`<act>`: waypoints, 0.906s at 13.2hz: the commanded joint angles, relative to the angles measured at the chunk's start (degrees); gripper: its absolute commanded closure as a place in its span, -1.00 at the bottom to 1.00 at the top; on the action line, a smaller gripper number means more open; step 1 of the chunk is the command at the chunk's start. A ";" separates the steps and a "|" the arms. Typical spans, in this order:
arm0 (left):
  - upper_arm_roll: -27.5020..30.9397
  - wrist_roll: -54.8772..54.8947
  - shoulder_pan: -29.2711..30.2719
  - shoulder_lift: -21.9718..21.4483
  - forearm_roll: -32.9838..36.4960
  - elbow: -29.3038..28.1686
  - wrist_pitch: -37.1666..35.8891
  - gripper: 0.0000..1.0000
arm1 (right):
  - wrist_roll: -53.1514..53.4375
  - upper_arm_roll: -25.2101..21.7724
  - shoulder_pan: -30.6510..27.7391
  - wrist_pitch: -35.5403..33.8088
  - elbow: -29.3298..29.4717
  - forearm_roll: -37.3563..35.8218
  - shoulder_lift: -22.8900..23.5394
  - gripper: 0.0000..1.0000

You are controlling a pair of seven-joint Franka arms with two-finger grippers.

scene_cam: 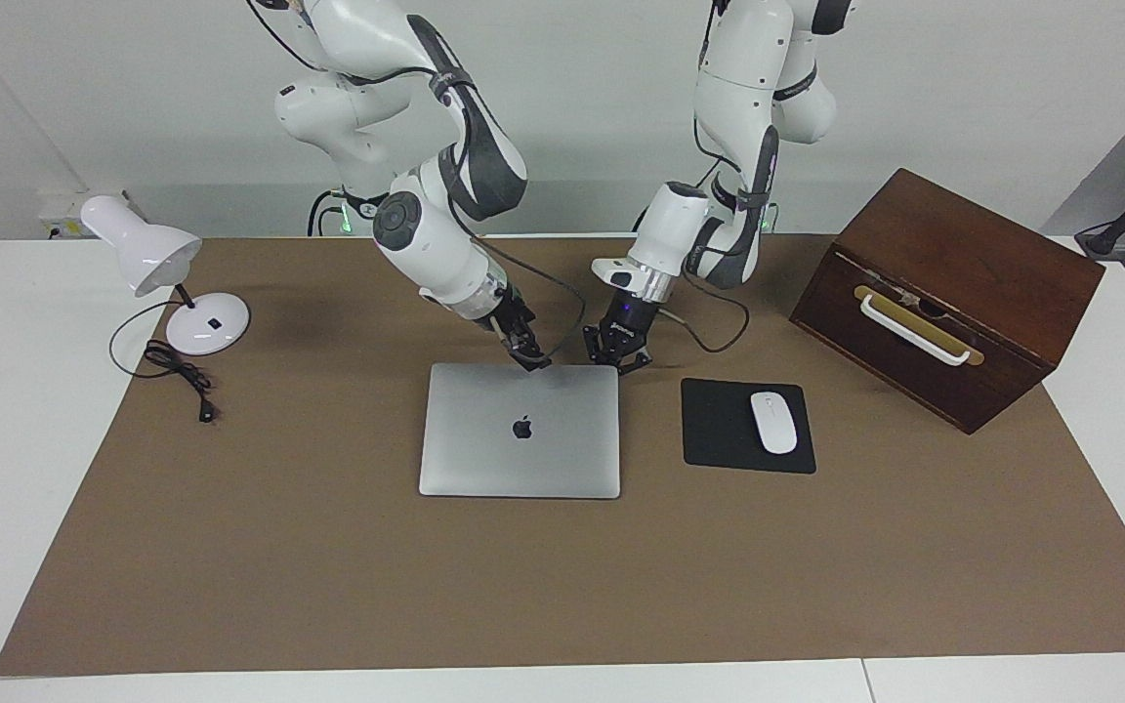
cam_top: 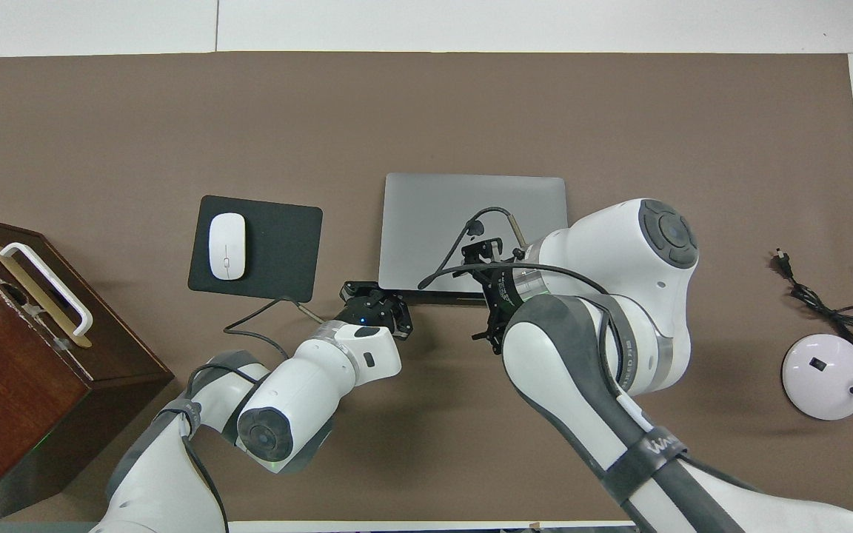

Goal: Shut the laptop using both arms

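Facing view: you see the thin silver-grey metal laptop (scene_cam: pixel 520 431) lying flat on the brown table mat (scene_cam: pixel 328 566), lid down, its dark logo facing up.
Laptop position: it lies mid-table, beside the black rectangular mouse pad (scene_cam: pixel 724 434), which sits toward the left arm's end.
Right gripper (scene_cam: pixel 530 358): you find it over the laptop's edge nearest the robots, tilted down from the white jointed right arm (scene_cam: pixel 426 249). You cannot tell whether its fingers are together or apart.
Left gripper (scene_cam: pixel 618 357): it sits at the laptop's corner nearest the robots, on the mouse-pad side. Its fingers are closed together, with nothing between them.
Left arm (scene_cam: pixel 729 107): it descends from above, with a black cable looping beside the wrist.
Overhead view: the right arm's large white joint covers one side of the laptop (cam_top: pixel 441 222).
Mouse: a white oval mouse (scene_cam: pixel 773 422) rests on the mouse pad.
Box: a dark brown wooden box with a white handle (scene_cam: pixel 943 293) stands at the left arm's end.
Lamp: a white desk lamp (scene_cam: pixel 167 283) stands at the right arm's end, its black cord coiled beside it.
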 commanded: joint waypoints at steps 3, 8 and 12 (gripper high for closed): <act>-0.33 -2.13 2.21 3.49 1.67 0.76 -0.26 1.00 | -9.79 0.34 -7.45 -8.06 -5.33 -6.33 -8.91 -1.00; -0.51 -2.22 2.92 0.60 1.76 -0.82 -2.27 1.00 | -22.95 0.17 -17.20 -26.93 1.58 -20.04 -15.43 -1.00; -0.51 -2.22 3.01 -2.49 1.67 -1.70 -6.50 1.00 | -37.02 0.08 -19.77 -34.36 11.00 -30.84 -17.97 -1.00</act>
